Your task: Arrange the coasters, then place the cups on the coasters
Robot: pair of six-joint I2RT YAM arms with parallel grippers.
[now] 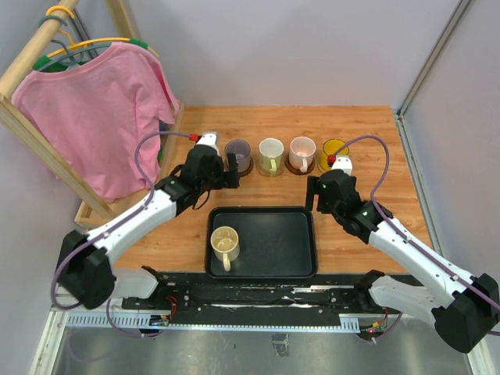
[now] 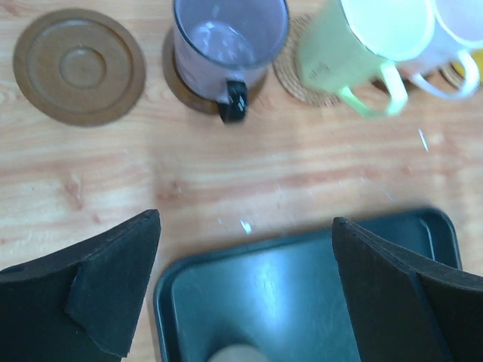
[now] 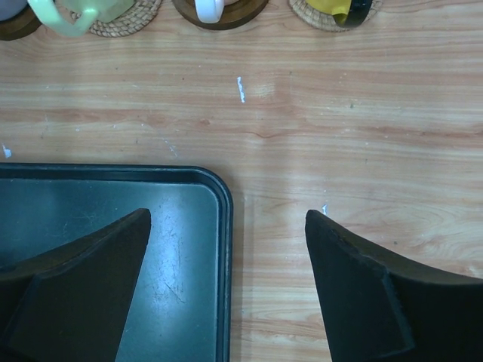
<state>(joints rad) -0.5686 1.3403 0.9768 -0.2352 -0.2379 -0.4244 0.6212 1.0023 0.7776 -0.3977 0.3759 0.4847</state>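
Four cups stand in a row on coasters at the back: purple-grey (image 1: 238, 151), white with a yellow-green handle (image 1: 270, 155), pinkish white (image 1: 301, 151) and yellow (image 1: 334, 150). A cream cup (image 1: 225, 244) sits in the black tray (image 1: 289, 242). The left wrist view shows a bare dark brown coaster (image 2: 79, 66) left of the purple-grey cup (image 2: 230, 41). My left gripper (image 2: 245, 226) hangs open and empty over the tray's far left corner, just in front of that cup. My right gripper (image 3: 228, 219) is open and empty above the tray's far right corner (image 3: 223, 197).
A wooden rack (image 1: 47, 144) with a pink shirt (image 1: 98, 117) stands at the left edge of the table. Grey walls close in the back and right sides. Bare wood lies between the tray and the row of cups.
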